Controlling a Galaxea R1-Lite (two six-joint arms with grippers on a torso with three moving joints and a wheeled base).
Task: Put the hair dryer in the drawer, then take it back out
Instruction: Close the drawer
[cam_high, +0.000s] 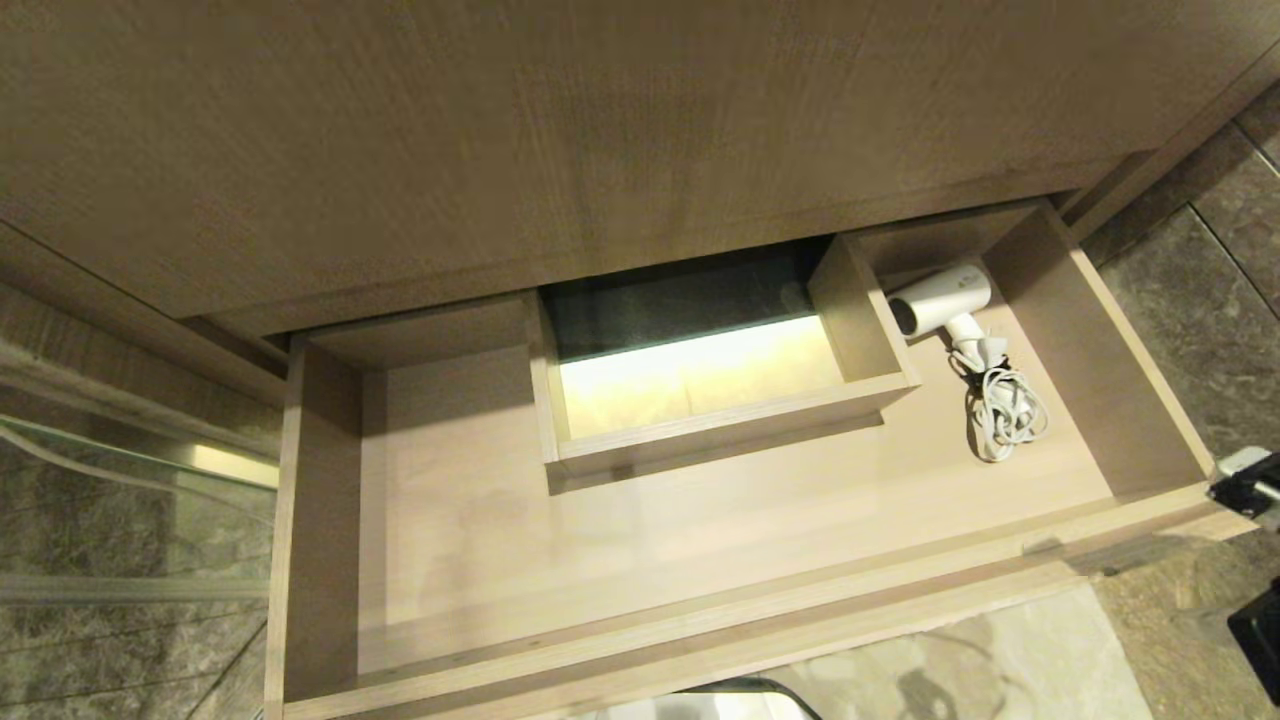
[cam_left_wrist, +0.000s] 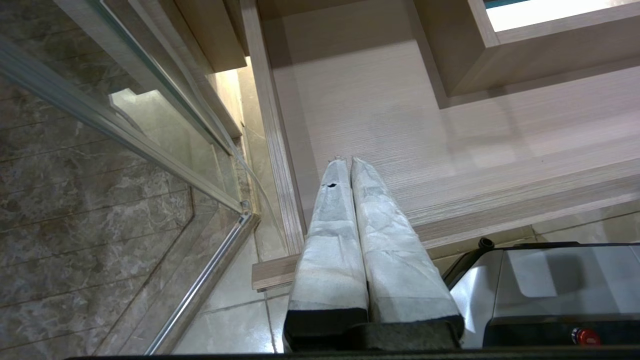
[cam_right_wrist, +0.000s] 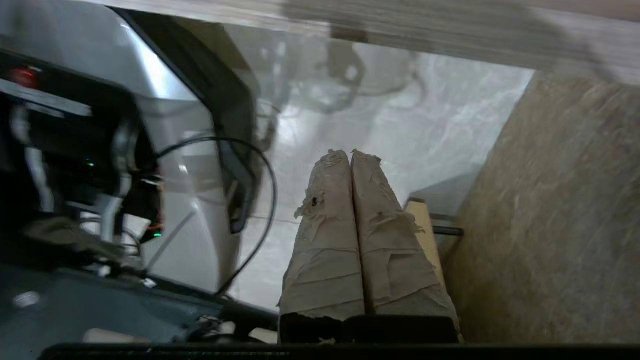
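You'll find the small white hair dryer (cam_high: 942, 298) with its bundled whitish cord (cam_high: 1003, 412) lying in the back right corner of the wide light wood-grain drawer (cam_high: 700, 620), which stands pulled out. Your right gripper (cam_right_wrist: 350, 156) hangs over the pale tiled floor (cam_right_wrist: 400, 135) beside the drawer, fingers pressed together on nothing. Your left gripper (cam_left_wrist: 345, 161) sits by the drawer's front left corner, fingers likewise together and empty.

You are looking at a bathroom, most likely in a home or hotel. A light wood vanity drawer (cam_high: 700, 560) stands pulled open, with a boxed cutout (cam_high: 700, 400) at its middle back, the kind built around a sink pipe. A small white hair dryer (cam_high: 940, 300) with its bundled cord (cam_high: 1000, 415) lies inside. Dark marbled stone tiles (cam_high: 1200, 300) cover the surroundings, pale tiles (cam_left_wrist: 235, 320) the floor, and a metal-framed glass shower screen (cam_left_wrist: 150, 150) stands beside the cabinet.
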